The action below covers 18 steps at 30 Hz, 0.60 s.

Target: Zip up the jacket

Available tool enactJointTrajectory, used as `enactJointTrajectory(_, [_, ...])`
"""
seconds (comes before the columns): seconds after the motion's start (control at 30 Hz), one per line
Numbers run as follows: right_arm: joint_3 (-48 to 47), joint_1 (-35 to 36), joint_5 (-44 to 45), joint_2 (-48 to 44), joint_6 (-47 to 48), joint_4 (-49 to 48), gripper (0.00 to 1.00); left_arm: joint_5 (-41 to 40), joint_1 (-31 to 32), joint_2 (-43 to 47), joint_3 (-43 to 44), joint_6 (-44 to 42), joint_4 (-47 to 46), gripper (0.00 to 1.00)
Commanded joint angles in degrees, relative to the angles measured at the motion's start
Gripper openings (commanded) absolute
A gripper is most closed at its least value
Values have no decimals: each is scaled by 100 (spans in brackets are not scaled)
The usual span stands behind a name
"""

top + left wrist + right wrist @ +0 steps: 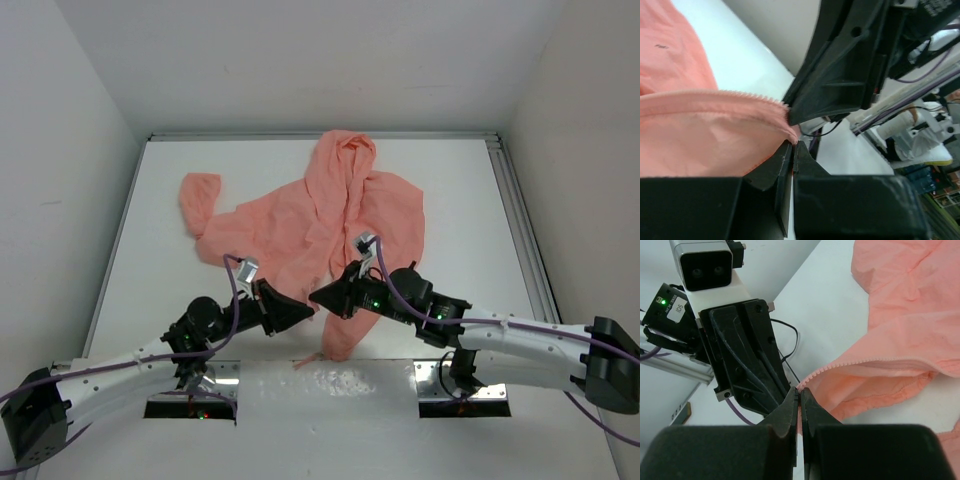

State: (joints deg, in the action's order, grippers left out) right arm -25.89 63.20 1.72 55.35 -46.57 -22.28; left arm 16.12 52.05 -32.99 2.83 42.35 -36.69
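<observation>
— On the white table [470, 200], where does the jacket [300, 225] lie?

— Across the middle. Its hood [345, 150] points to the far edge and one sleeve [200, 195] is flung out to the left. A narrow strip of cloth trails toward the near edge, between the two arms.

— And the grippers?

— They meet at the near side of the cloth, tip to tip. The left gripper [310, 312] reaches in from the left and the right gripper [317, 297] from the right, with hardly any gap between them.

— Are the fingers apart?

— No. In the left wrist view the left pair of black, wedge-shaped fingers is pressed together with only a thin slit between them. A fold of the jacket's front edge runs down into their tips. In the right wrist view the right pair is closed the same way. A sliver of pink shows between its tips, just where the zipper row ends.

— How does the cloth look?

— Salmon pink, thin and matte, full of soft creases. The front edge is turned over and held by a stitched seam.

— And the zipper?

— The zipper teeth [740, 94] are small and pale pink. They form a fine beaded line along the top of the fold, curving toward the pinched end.

— Anything smaller?

— A tiny dark mark [661, 46] on the panel, at the left of the left wrist view.
</observation>
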Motion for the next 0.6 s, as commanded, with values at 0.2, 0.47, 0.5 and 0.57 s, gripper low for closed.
enactJointTrajectory(0.2, [-109, -1, 355, -411, 200, 723, 3, -1601, 33, 284, 700, -885, 1900, 0])
enactJointTrajectory(0.47, [-241, -1, 804, -736, 490, 1691, 63, -2429, 33, 232, 781, -1220, 1683, 0])
enactJointTrajectory(0.5, [-241, -1, 830, -789, 569, 1892, 63, -2473, 33, 241, 780, -1238, 1561, 0])
enactJointTrajectory(0.57, [-285, 8, 560, -763, 631, 2200, 46, -2543, 33, 188, 789, -1299, 1428, 0])
